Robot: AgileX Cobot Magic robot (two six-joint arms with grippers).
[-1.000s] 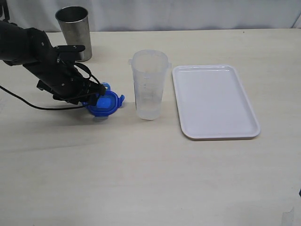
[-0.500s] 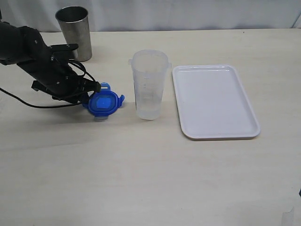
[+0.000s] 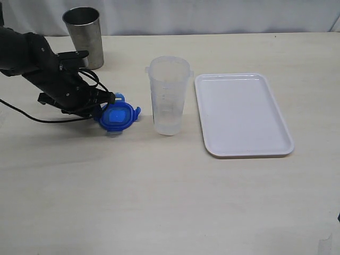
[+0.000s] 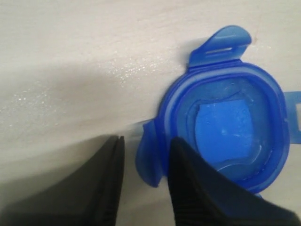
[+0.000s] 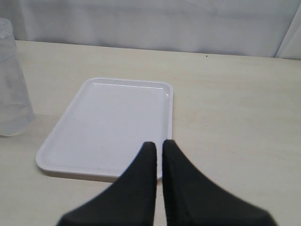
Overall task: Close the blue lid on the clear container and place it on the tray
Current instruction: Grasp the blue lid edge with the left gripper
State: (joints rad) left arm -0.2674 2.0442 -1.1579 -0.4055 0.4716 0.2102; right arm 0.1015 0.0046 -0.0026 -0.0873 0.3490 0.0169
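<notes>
The blue lid lies on the table left of the clear container, which stands upright and uncovered beside the white tray. My left gripper is down at the lid's left edge. In the left wrist view the lid has one snap flap between the jaws of the left gripper. One finger rests against the lid's rim, while a strip of table shows between the other finger and the flap. My right gripper is shut and empty, hovering near the tray, with the container off to one side.
A grey metal cup stands at the back left, behind the left arm. A black cable trails from that arm across the table. The right arm is outside the exterior view.
The left gripper's jaws have narrowed around the lid's flap. The arm drew back slightly to the left. The lid has barely shifted, and the right gripper has not moved.
</notes>
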